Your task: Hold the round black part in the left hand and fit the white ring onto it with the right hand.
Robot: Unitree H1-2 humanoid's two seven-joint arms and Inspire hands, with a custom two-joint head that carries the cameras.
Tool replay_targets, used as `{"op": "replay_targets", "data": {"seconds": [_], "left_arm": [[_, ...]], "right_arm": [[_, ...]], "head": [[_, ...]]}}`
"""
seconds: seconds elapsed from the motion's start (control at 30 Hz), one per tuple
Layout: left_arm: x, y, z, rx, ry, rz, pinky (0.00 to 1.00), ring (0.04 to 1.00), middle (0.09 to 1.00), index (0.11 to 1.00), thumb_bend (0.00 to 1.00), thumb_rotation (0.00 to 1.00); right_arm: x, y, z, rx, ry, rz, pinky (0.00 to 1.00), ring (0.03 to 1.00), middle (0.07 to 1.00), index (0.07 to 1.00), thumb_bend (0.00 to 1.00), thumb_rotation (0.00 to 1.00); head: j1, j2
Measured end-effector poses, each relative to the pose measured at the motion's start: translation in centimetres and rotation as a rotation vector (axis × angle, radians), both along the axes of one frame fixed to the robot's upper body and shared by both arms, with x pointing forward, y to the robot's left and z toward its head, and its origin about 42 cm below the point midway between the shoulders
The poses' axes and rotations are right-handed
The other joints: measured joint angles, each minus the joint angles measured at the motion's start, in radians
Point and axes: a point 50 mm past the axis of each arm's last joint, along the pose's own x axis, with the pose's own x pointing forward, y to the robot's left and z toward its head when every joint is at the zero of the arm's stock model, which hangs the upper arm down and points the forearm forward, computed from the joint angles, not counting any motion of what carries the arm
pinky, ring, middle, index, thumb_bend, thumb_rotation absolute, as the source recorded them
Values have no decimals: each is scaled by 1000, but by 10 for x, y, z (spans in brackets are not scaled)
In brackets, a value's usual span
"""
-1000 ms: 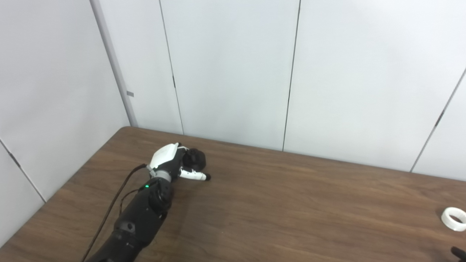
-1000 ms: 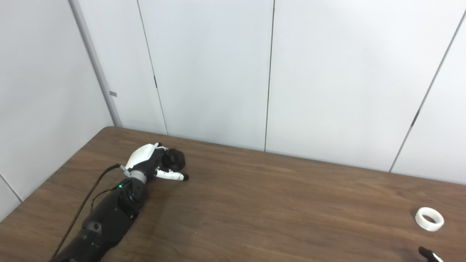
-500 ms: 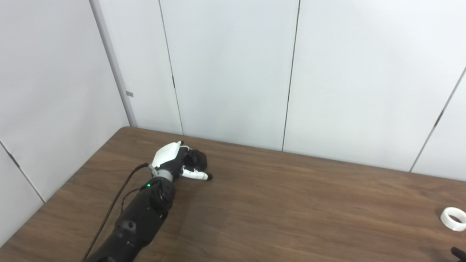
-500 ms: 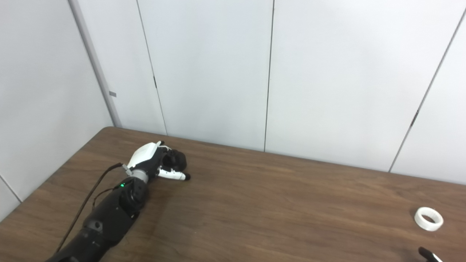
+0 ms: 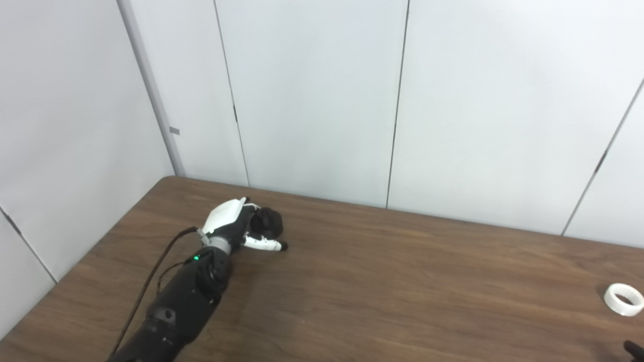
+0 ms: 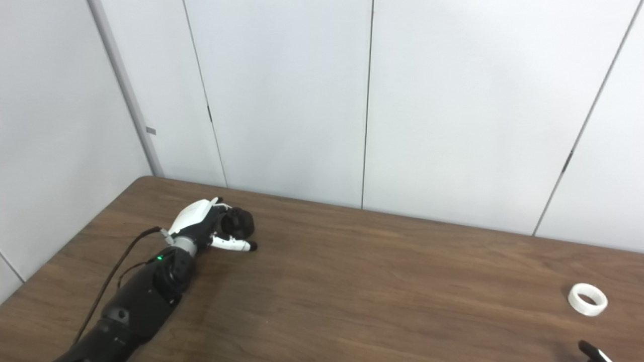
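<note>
Your left hand (image 5: 236, 226) grips the round black part (image 5: 266, 223) on the brown wooden table (image 5: 382, 281). The white plastic ring (image 6: 587, 299) lies far right. Both eye views show your right hand's black fingertip (image 6: 593, 353); whether that hand is closed, you cannot tell.

Bare table (image 5: 402, 281) between round black part (image 5: 266, 222) and white ring (image 5: 624, 299)

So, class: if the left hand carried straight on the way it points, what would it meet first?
The left hand is already on the round black part. Beyond that, only bare table shows, then probably the wall; depth is unclear.
</note>
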Motion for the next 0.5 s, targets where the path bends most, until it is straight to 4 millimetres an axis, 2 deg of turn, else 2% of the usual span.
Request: {"op": "replay_targets", "data": {"seconds": [0.5], "left_arm": [[-8, 15, 2, 23, 50, 25, 1000, 1000, 1000, 869, 1000, 148]], "right_arm": [[0, -5, 1, -21, 9, 23, 976, 1000, 1000, 953, 902, 468]], "head": [[5, 3]]}}
